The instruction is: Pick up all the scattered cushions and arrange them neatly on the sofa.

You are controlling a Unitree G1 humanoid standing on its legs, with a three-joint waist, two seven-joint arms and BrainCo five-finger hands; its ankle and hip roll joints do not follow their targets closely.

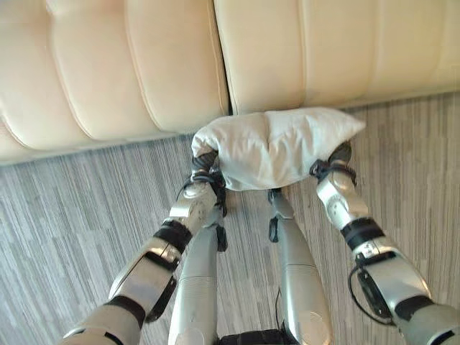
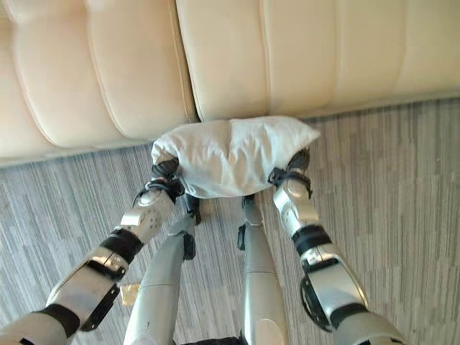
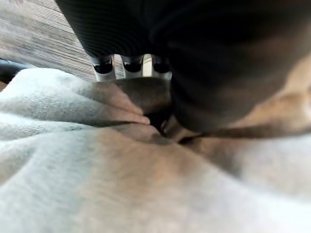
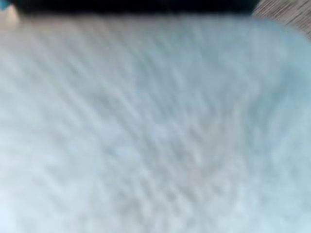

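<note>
A white cushion (image 1: 277,147) hangs above the floor, just in front of the cream sofa (image 1: 144,65), squeezed between my two hands. My left hand (image 1: 204,164) presses against its left end. In the left wrist view its fingers (image 3: 103,65) bend in behind the creased cushion (image 3: 121,184). My right hand (image 1: 339,154) sits against the right end, its fingers hidden behind the cloth. The right wrist view looks at the cushion (image 4: 155,126) from very close.
The sofa's padded seat spans the far side, with a seam (image 1: 223,65) between two sections right behind the cushion. Grey striped carpet (image 1: 72,215) covers the floor on both sides of my arms.
</note>
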